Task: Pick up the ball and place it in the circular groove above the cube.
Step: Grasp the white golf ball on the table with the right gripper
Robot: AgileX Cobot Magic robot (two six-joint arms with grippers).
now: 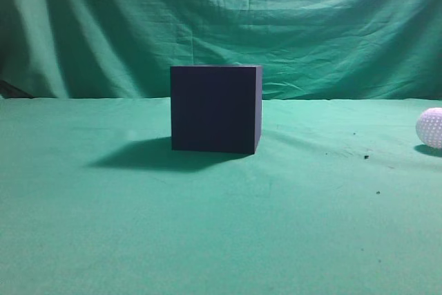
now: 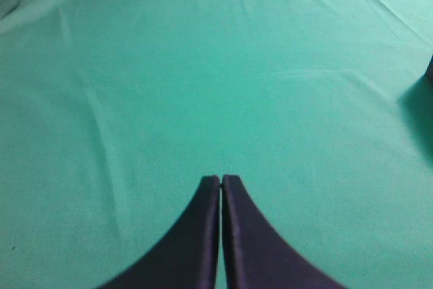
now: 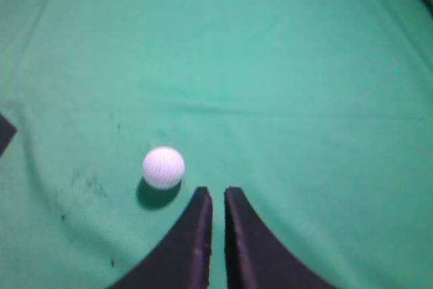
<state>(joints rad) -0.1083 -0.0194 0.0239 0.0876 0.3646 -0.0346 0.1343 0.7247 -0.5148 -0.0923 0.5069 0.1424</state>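
while one ball (image 3: pixel 163 167) lies apart, one cube (image 1: pixel 215 108) stands alone.

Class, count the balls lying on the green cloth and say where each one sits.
1. The ball lies on the cloth at far right, well apart from the cube, just left of the right gripper.

open cloth (image 1: pixel 290 226) around ball (image 3: pixel 163 167), cube (image 1: pixel 215 108) well apart
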